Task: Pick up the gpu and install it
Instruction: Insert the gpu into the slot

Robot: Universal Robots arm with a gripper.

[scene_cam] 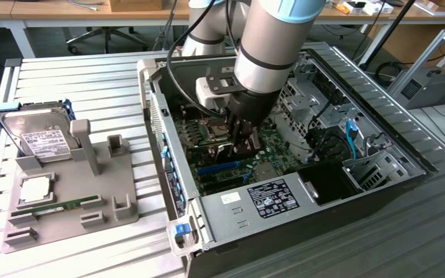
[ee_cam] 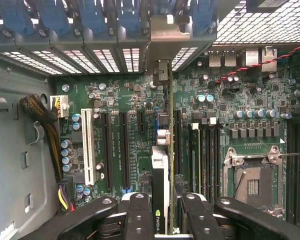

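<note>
One arm is seen in the exterior view, reaching down into the open computer case (scene_cam: 377, 124). The case is laid on its side on the worktop (scene_cam: 76, 75), so that its board faces up and can be reached from above. The tool (scene_cam: 242, 142) is lowered close over that board. On the exterior view's left a grey fixture (scene_cam: 91, 202) is kept close beside the case. A hard drive (scene_cam: 39, 138) is propped upright in it and a memory stick (scene_cam: 56, 205) is laid flat

In the wrist view the tool (ee_cam: 164, 200) is partly closed, and the gpu (ee_cam: 160, 172) is gripped edge-on between its two fingers (ee_cam: 139, 212). The card is held upright over the motherboard (ee_cam: 115, 107), apparently so that its lower edge can be lined up with a slot. Its silver bracket (ee_cam: 170, 37) is turned towards the rear wall of the case. The card is seen as a thin dark board with a pale strip along it and a black-and-green label near the fingers. Whether it is already seated cannot be told
</note>
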